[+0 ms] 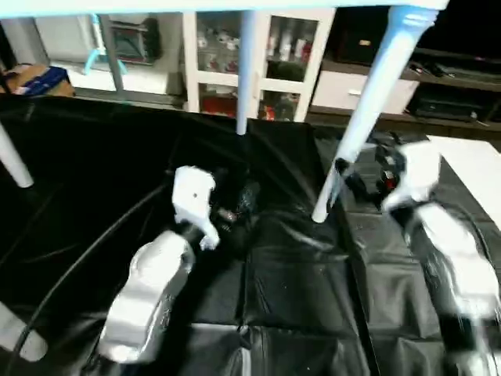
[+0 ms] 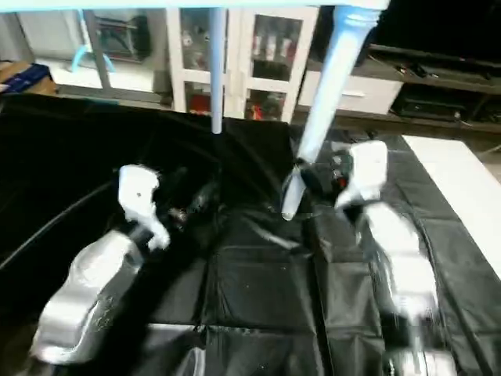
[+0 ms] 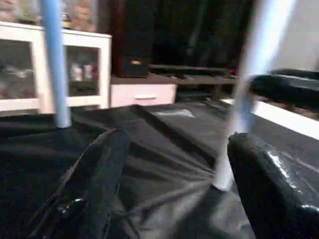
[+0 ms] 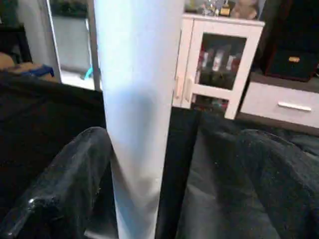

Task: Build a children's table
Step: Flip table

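Since the children's table stands upright on its own legs, with the white top [image 1: 235, 6] running across the upper edge of the head views, the build looks close to finished. Three legs are plainly seated under the top with their feet on the black sheet [image 1: 290, 313]: the near leg [image 1: 368, 110] slants down from its corner socket, the far leg [image 1: 246, 70] stands straight behind it, and a third leg [image 1: 14, 164] shows on the robot's left. A rounded white end [image 1: 19, 333] also shows low on the left; whether it is the fourth leg I cannot tell, nor whether every thread is fully home.

What seems left is checking or tightening. The right claw [image 1: 348, 178] is spread wide around the lower part of the near leg, one finger [image 4: 65, 174] on each side, not clamped on it as far as the frames show. The left claw [image 1: 235, 210] hangs released over the sheet, in front of the far leg, holding nothing.

Behind the sheet stands a white glass-door cabinet [image 1: 290, 55] and a dark shelf unit [image 1: 438, 86].
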Motion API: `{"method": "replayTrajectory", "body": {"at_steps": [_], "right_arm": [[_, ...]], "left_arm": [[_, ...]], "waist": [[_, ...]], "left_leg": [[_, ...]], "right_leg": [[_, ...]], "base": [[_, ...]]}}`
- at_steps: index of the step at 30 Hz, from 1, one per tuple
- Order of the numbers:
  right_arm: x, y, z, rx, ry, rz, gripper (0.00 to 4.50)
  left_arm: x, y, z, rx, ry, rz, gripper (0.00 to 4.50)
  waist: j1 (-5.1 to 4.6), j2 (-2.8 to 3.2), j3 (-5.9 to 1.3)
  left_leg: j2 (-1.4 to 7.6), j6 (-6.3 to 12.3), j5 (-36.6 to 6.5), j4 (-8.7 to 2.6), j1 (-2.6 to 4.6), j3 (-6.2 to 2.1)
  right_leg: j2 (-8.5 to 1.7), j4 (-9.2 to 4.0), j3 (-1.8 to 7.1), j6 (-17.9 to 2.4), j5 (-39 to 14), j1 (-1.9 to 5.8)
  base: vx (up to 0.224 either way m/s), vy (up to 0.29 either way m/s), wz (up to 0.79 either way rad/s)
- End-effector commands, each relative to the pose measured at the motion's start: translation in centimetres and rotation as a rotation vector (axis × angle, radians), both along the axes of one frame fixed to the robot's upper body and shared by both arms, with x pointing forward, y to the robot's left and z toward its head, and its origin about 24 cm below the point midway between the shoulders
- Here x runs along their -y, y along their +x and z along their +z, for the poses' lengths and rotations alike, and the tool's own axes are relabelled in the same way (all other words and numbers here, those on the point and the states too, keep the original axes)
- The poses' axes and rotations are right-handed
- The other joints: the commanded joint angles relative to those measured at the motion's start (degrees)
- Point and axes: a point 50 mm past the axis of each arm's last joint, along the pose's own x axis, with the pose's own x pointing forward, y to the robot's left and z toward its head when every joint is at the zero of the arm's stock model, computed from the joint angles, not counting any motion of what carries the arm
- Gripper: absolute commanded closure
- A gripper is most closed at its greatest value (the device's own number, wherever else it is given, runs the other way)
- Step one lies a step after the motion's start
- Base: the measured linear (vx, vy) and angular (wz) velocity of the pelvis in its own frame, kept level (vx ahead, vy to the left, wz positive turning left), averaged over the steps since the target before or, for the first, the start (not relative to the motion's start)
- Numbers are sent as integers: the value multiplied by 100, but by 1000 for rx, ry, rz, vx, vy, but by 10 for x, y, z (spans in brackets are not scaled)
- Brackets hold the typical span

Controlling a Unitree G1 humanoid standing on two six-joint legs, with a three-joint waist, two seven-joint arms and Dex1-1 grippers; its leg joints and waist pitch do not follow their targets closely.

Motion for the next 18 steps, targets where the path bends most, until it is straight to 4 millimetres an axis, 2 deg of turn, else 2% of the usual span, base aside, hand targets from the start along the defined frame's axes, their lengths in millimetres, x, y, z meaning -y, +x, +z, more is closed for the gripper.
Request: {"method": "replayTrajectory", "body": {"at_steps": [1,2,3,4,6,7,9,10,11,12,13,14,15,17,18], "right_arm": [[4,7,-3,-24,23,4,7],[4,8,-3,-26,28,11,7],[2,11,-4,-35,51,53,7],[1,12,-5,-38,63,76,7],[-2,16,-6,-43,61,128,7],[-2,17,-6,-43,59,132,7],[-1,22,-7,-39,45,152,7],[0,24,-6,-35,53,154,7],[1,25,-6,-33,57,151,7],[2,27,-5,-30,61,152,7],[2,27,-5,-25,70,159,7],[2,26,-4,-22,75,165,35],[3,26,-5,-18,76,171,35],[6,20,-7,-17,80,188,43],[7,17,-8,-20,76,195,48]], "left_arm": [[1,-6,4,3,4,-36,99],[0,-7,4,4,5,-35,99],[-3,-8,4,1,10,-24,99],[-5,-9,4,-1,13,-17,99],[-8,-11,3,-6,20,-6,99],[-8,-11,3,-7,21,-5,99],[-9,-13,3,-14,27,0,99],[-10,-15,3,-18,28,0,99],[-11,-16,3,-22,30,4,99],[-12,-18,4,-25,33,8,99],[-13,-19,3,-27,38,14,99],[-14,-20,3,-28,41,19,99],[-16,-21,3,-32,43,28,99],[-20,-25,2,-41,43,48,99],[-21,-26,2,-45,43,55,99]], "waist": [[11,-1,-286],[10,0,-294],[51,-14,-339],[74,-12,-381],[110,-14,-361],[126,-45,-362],[144,-31,-366],[145,-57,-355],[146,-52,-352],[164,-52,-334],[168,-90,-326],[174,-75,-322],[187,-82,-315],[213,-113,-309],[236,-95,-312]], "left_leg": [[434,-48,-875,-509,35,-150],[433,-3,-736,-508,12,-148],[437,113,-357,-463,16,-120],[422,291,96,-422,-19,-105],[433,486,273,-416,-14,-75],[448,549,235,-417,-15,-72],[467,577,242,-413,-1,-60],[473,590,216,-412,-1,-45],[476,585,173,-416,-8,-47],[486,543,30,-425,3,-32],[486,525,-23,-431,4,-23],[487,492,-92,-436,5,-21],[496,422,-199,-444,29,-12],[504,332,-278,-457,27,-10],[509,288,-250,-458,42,-4]], "right_leg": [[-444,-408,206,-1248,-407,79],[-442,-389,203,-1283,-244,104],[-437,-344,203,-1339,245,115],[-423,-274,200,-1426,867,143],[-416,-262,193,-1545,1130,114],[-432,-260,186,-1607,1030,118],[-430,-261,174,-1674,944,93],[-428,-266,177,-1697,886,82],[-433,-262,175,-1708,820,88],[-437,-285,175,-1675,583,70],[-431,-303,174,-1649,481,63],[-429,-300,177,-1624,390,60],[-422,-322,177,-1571,240,37],[-422,-322,178,-1496,147,41],[-413,-320,179,-1445,188,27]], "base": [[0,0,0],[0,0,0],[0,0,0],[0,0,0],[0,0,0],[0,0,0],[0,0,0],[0,0,0],[0,0,0],[0,0,0],[0,0,0],[0,0,0],[0,0,0],[0,0,0],[0,0,0]]}}
